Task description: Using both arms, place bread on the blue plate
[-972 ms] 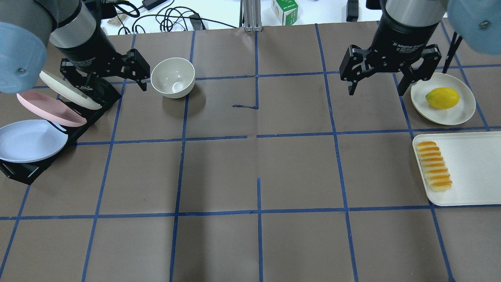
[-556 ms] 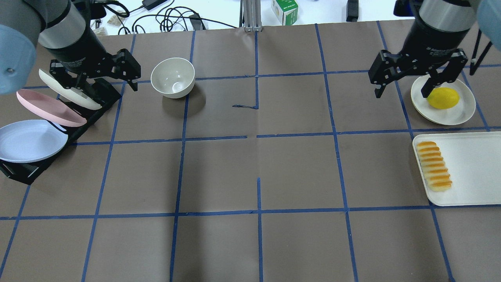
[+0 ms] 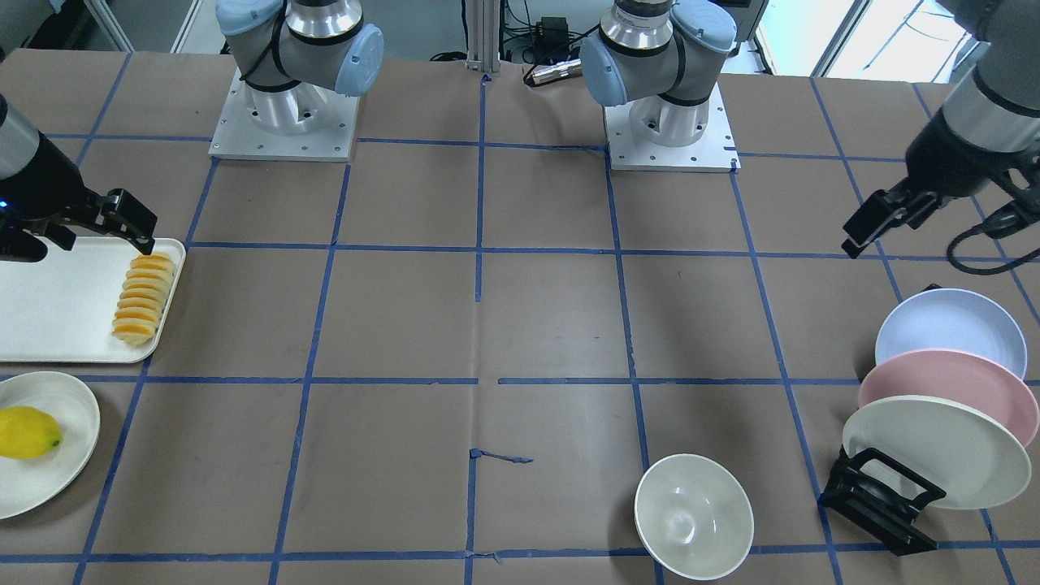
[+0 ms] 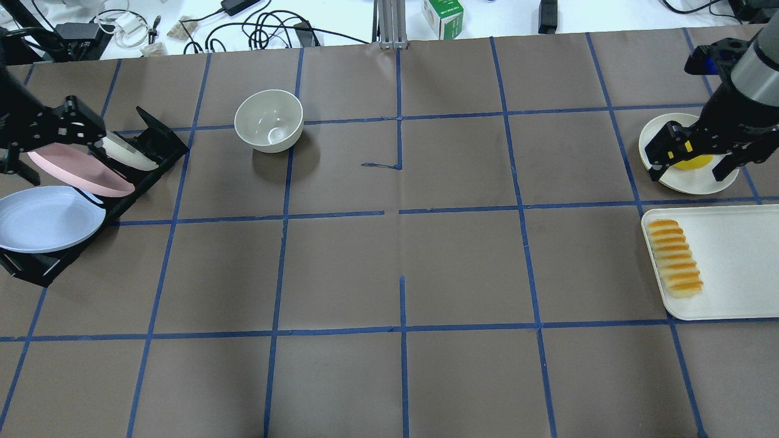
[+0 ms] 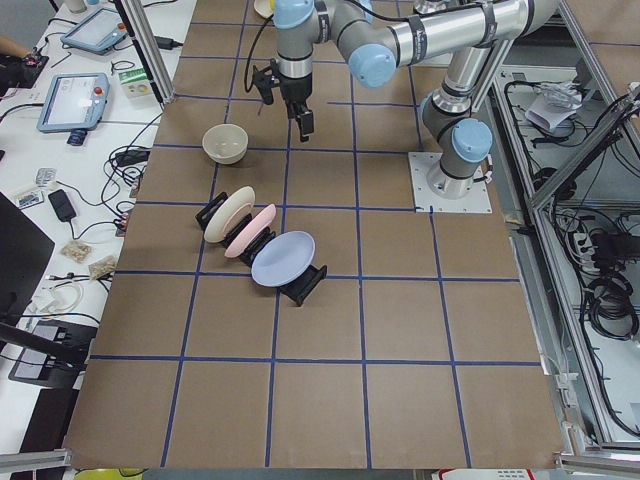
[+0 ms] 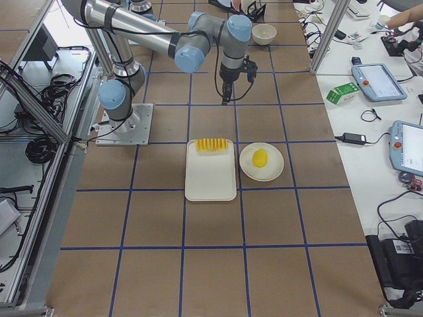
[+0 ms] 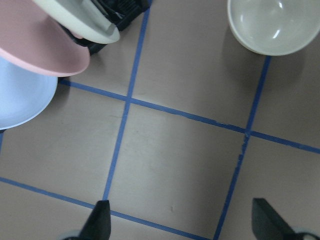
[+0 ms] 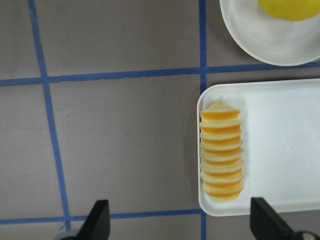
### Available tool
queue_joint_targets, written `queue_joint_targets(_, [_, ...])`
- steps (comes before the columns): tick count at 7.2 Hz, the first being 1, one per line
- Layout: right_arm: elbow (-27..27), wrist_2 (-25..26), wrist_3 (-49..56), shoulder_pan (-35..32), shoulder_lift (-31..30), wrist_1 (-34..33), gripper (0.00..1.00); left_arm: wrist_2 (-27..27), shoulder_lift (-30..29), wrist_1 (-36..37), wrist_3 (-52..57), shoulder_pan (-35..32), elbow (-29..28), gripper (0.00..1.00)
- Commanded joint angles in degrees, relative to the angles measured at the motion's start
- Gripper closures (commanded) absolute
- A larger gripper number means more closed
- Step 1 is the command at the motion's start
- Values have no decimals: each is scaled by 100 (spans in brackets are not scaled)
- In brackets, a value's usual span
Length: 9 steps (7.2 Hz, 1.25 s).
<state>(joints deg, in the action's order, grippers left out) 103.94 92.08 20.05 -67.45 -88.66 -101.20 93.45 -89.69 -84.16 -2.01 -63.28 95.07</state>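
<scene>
**The bread (image 4: 674,258) on its tray (image 4: 730,261), the blue plate (image 4: 42,219) in the rack, both grippers bare**

In the overhead view, a black rack (image 4: 159,141) stood at the left end of the desk (image 4: 395,255), running from 7 to 1 o'clock. It held three tilted plates: the blue plate at the 7 o'clock end, a pink plate (image 4: 79,173) in the middle and a cream-white plate (image 4: 131,157) at the 1 o'clock end. The left gripper (image 7: 182,222) hung above the desk close by the rack. Its fingers (image 7: 99,222) were spread wide and held nothing. Its wrist camera saw the plates at 10 o'clock and a cream bowl (image 4: 268,120) at 1 o'clock.

Past the desk's 12 o'clock edge stood a green-and-white carton (image 4: 443,17), its print too small to read.

The right gripper (image 8: 181,220) hung raised over the right end, its fingers (image 8: 97,222) wide apart and holding nothing. Seen from overhead it partly covered a lemon (image 3: 27,431) lying on a small cream plate (image 4: 688,182). The white tray lay at 6 o'clock from that plate. The bread lay along the tray's 9 o'clock edge, touched by neither gripper and well apart from the blue plate across the desk.
</scene>
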Motion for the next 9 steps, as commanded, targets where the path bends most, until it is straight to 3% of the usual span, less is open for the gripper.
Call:
queue_joint_targets(1, [1010, 3, 864, 546, 164, -1492, 0, -2, -275, 415, 348, 1330, 107, 0])
queue_joint_targets(2, [1397, -49, 895, 722, 260, -1960, 0, 7, -521, 984, 412, 1641, 134, 0])
queue_joint_targets(3, [1549, -41, 965, 741, 514, -2365, 0, 712, -880, 1398, 369, 1687, 134, 10])
queue_joint_targets(4, [1551, 3, 1131, 785, 743, -2630, 0, 1241, -1215, 1515, 299, 1688, 99, 10])
queue_joint_targets(5, [1577, -23, 1124, 1012, 893, -2659, 0, 1255, -1514, 2030, 272, 1688, 108, 9])
queue_joint_targets(8, [1647, -50, 1150, 1067, 1167, -2660, 0, 1220, -2069, 2149, -45, 1688, 126, 8])
queue_joint_targets(9, [1656, 2, 1220, 1076, 1219, -2660, 10, 1228, -2158, 2158, -27, 1688, 125, 8])
